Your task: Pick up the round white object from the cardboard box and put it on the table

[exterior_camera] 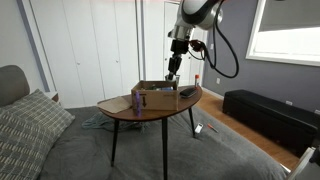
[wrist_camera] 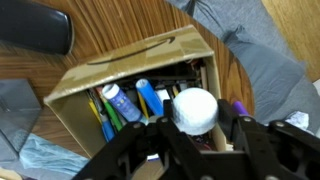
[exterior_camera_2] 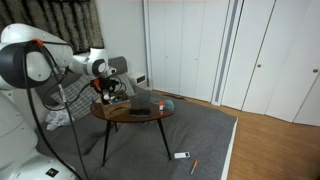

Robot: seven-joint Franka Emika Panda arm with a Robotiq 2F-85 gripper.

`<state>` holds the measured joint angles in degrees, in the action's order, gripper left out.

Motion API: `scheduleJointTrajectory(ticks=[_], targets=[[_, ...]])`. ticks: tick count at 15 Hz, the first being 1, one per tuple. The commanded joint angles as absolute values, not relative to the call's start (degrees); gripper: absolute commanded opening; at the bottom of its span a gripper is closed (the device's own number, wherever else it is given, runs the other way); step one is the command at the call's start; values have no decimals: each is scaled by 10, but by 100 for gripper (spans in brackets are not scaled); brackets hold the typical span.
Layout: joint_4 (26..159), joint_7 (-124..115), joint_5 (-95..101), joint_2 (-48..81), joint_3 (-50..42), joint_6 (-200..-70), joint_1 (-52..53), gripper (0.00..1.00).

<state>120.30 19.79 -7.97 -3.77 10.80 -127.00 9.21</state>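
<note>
The box (wrist_camera: 120,70) is plain tan cardboard, low and rectangular, with an open top. It stands on the oval table (wrist_camera: 110,30), whose top is reddish-brown wood grain. Inside lies a loose jumble of pens and markers, among them two blue-barrelled markers (wrist_camera: 150,97) and thin yellow and green pens (wrist_camera: 100,112) toward the left wall.

In the wrist view the ball (wrist_camera: 195,105), white and matte, shows over the right part of the box. The black hand (wrist_camera: 197,122) has its fingers closed against either side of the ball.

In an exterior view the hand (exterior_camera: 173,72) hangs just above the far right end of the box (exterior_camera: 155,92). A small purple container (exterior_camera: 138,100) stands at the box's near left side.
</note>
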Motion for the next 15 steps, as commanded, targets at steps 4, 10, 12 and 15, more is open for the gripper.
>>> scheduleJointTrajectory(ticks=[4,10,12,15], targets=[[1360,45,-13,-190,93,-1289,81,22],[1440,10,69,-218,79,-1370,44,22],[1455,8,85,-204,75,-1407,33,22],[1451,25,70,-194,67,-1410,39,47]])
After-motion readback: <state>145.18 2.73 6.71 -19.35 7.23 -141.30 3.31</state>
